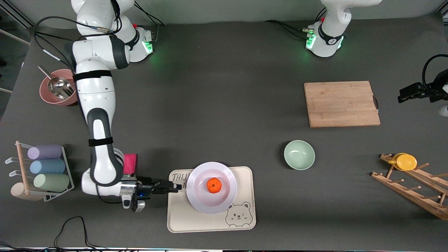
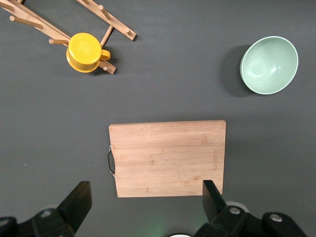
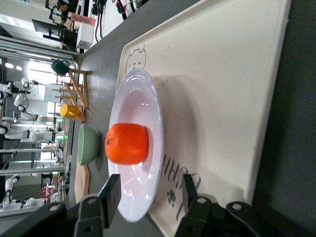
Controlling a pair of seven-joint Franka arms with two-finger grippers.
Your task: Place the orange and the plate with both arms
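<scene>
On the cream bear tray (image 1: 210,220), near the table's front edge, sits the white plate (image 1: 211,192) with the orange (image 1: 214,185) in its middle. My right gripper (image 1: 176,188) is low beside the plate's rim at the tray's edge, fingers parted around nothing, the rim just ahead of them. Lettering starting "TAIJI" shows on the tray beside the plate. My left gripper (image 2: 145,200) waits wide open over the wooden cutting board (image 1: 341,103); bare tabletop separates that from the empty green bowl (image 1: 299,154).
</scene>
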